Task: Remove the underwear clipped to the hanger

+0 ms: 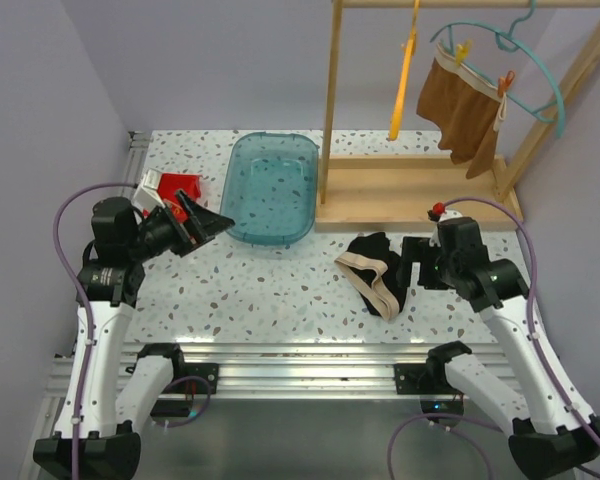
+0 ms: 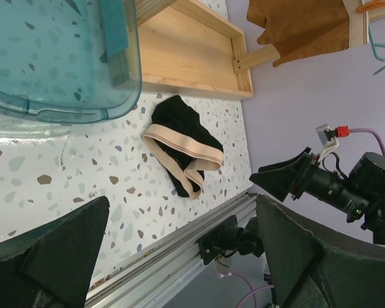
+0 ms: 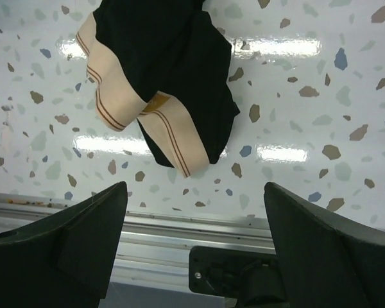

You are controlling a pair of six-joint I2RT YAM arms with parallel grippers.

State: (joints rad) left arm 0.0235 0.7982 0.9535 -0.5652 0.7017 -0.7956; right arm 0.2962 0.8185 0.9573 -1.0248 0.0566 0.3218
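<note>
The black underwear point(image 1: 375, 272) is laid crumpled on the table point(image 1: 280, 290), just in front of the wooden rack point(image 1: 410, 190) and free of any clip. Its long axis is run from the rack toward the near edge, with the beige waistband looped at the near end. The right gripper point(image 3: 196, 221) is being moved well above the table beside it, jaws spread wide with nothing between them, so this piece is judged finished.

The brown underwear point(image 1: 462, 112) is hung from the hanger point(image 1: 540, 85), pinned along its waistband by 2 clips point(image 1: 464, 50). Its long axis is therefore kept vertical, with the waistband up along the hanger's sloping arm and the leg openings pointed down. How deeply the clips bite cannot be told from the top view, though only the band's edge seems to be caught.

The left gripper point(image 1: 202, 222) is parked beside the tub point(image 1: 270, 185), jaws fully apart and empty (probably kept there to leave the rack side free for the other arm).
</note>
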